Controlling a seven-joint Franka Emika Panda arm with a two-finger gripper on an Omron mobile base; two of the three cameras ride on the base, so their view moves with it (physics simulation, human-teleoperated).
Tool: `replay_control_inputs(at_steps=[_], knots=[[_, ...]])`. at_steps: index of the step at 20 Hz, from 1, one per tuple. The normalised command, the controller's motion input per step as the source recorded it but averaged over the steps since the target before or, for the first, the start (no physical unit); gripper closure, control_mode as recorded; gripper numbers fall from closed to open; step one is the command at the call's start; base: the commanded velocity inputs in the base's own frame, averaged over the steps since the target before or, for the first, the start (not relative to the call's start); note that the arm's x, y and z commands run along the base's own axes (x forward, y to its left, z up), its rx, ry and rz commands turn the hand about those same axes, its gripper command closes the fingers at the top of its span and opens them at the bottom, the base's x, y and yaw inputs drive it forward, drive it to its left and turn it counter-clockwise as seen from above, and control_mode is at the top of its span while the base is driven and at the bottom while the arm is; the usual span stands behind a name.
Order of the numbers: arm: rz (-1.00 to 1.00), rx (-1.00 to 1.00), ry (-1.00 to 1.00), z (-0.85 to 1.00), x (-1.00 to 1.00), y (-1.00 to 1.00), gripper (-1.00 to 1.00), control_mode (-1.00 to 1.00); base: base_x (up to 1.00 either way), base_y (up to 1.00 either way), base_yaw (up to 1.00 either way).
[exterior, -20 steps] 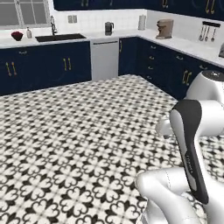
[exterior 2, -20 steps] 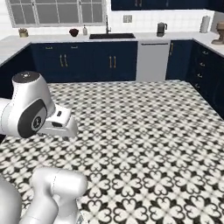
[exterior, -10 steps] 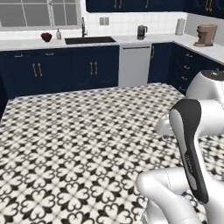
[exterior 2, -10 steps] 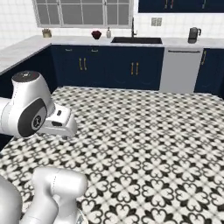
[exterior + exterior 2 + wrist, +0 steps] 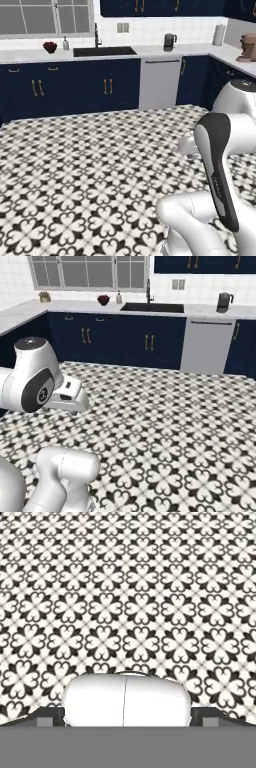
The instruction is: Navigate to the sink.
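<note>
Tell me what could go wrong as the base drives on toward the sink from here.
The sink sits left of centre in the left base view, so a straight drive may end nearer the white dishwasher than the basin. The navy cabinets below it form a solid front the base could bump if it stops late. The right-hand counter run narrows the corner, which may limit turning room.

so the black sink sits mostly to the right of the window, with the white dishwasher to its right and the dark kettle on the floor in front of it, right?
Not quite. The dark kettle stands on the white countertop, above the white dishwasher, not on the floor; the left base view shows this. The rest holds: the matte-black sink with its arched black faucet sits mostly to the right of the window, dishwasher to its right.
</note>
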Motion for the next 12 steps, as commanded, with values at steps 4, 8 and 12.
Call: replay_control_inputs(at_steps=[4,8,12], knots=[[0.00,0.00,0.00,0.00,0.00,0.00,-1.00,1.00,1.00,-0.59,0.06],[0.00,0.00,0.00,0.00,0.00,0.00,-1.00,1.00,1.00,-0.27,0.03],[0.00,0.00,0.00,0.00,0.00,0.00,-1.00,1.00,1.00,0.25,-0.02]])
